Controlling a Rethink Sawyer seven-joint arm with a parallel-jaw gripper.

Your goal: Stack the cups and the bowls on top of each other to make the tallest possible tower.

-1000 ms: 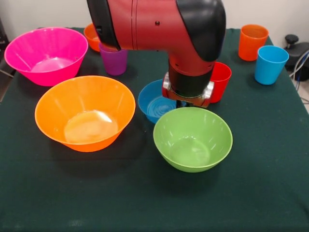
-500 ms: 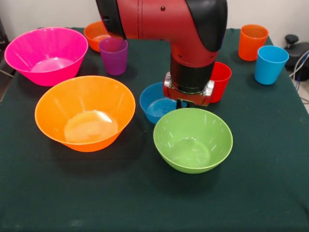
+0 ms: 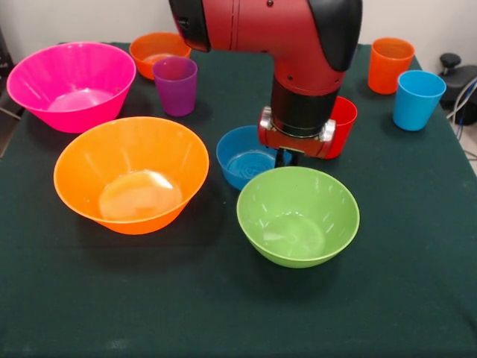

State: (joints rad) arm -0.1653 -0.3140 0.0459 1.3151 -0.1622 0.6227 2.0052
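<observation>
Your gripper [image 3: 292, 158] hangs low between the small blue bowl [image 3: 246, 157] and green bowl [image 3: 298, 215], its grasp hidden from view; nothing is stacked yet, so next seat it on the blue bowl's rim.

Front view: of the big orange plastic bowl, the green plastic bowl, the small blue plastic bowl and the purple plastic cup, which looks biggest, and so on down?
1. Big orange plastic bowl
2. Green plastic bowl
3. Small blue plastic bowl, partly hidden
4. Purple plastic cup, though it stands farther back
</observation>
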